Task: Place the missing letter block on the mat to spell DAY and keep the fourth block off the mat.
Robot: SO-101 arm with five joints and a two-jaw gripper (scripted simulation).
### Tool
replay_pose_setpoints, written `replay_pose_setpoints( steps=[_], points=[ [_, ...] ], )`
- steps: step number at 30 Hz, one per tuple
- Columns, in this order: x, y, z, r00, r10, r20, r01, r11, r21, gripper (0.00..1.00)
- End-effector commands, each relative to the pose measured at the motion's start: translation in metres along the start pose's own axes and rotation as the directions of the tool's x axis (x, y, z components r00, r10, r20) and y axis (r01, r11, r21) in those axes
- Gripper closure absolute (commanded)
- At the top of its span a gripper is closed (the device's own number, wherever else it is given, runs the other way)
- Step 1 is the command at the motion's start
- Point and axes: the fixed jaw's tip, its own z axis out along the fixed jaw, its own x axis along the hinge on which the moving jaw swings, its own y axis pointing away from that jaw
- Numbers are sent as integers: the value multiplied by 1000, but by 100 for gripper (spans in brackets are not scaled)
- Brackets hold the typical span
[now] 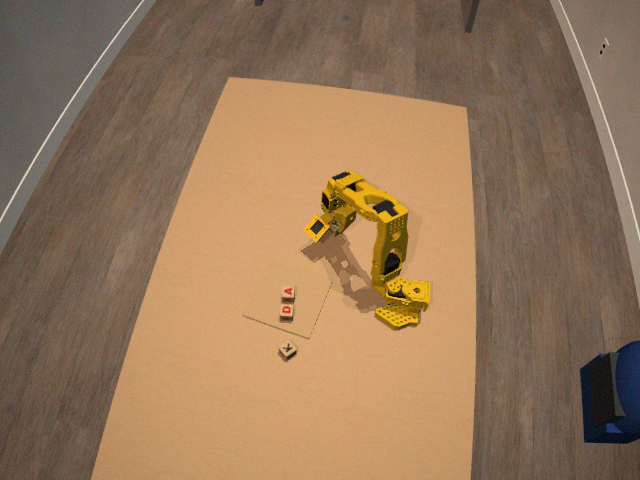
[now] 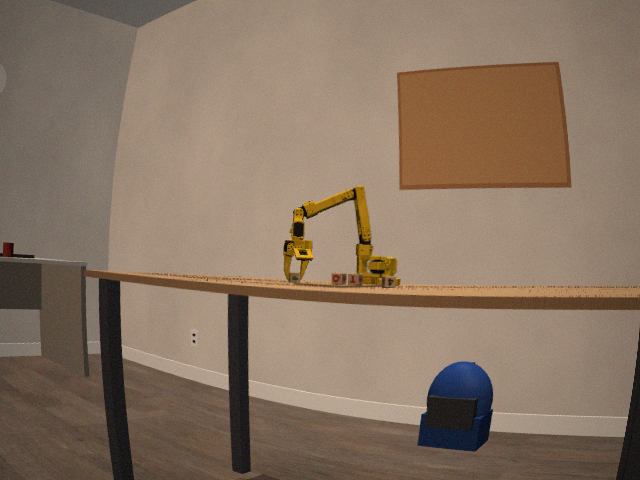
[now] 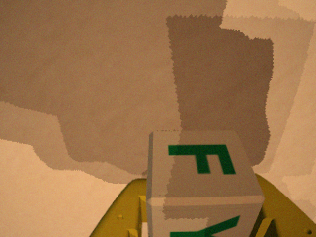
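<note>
My gripper (image 3: 200, 233) is shut on the green-lettered block (image 3: 200, 197); both yellow fingers press its sides. The block shows a Y on its top face and an F on the face toward the camera. In the side view the block (image 2: 294, 277) rests on the table between my fingers (image 2: 296, 273). In the overhead view my gripper (image 1: 330, 229) is beyond the mat's far corner, off the mat (image 1: 295, 310). On the mat lie the red D block (image 1: 286, 311) and the red A block (image 1: 288, 293), touching side by side. The X block (image 1: 287, 350) lies off the mat.
The arm's base (image 1: 403, 302) stands to the right of the mat. The thin mat outline blends with the tan table. A blue object (image 1: 612, 392) sits on the floor at the right.
</note>
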Motion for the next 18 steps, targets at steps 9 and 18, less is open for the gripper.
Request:
replay_pose_setpoints(
  steps=[9, 18],
  points=[
    [1, -15, -14, 1000, 1, -14, 0, 996, 88, 88],
    [1, -15, -14, 1000, 1, -14, 0, 996, 88, 99]
  ],
)
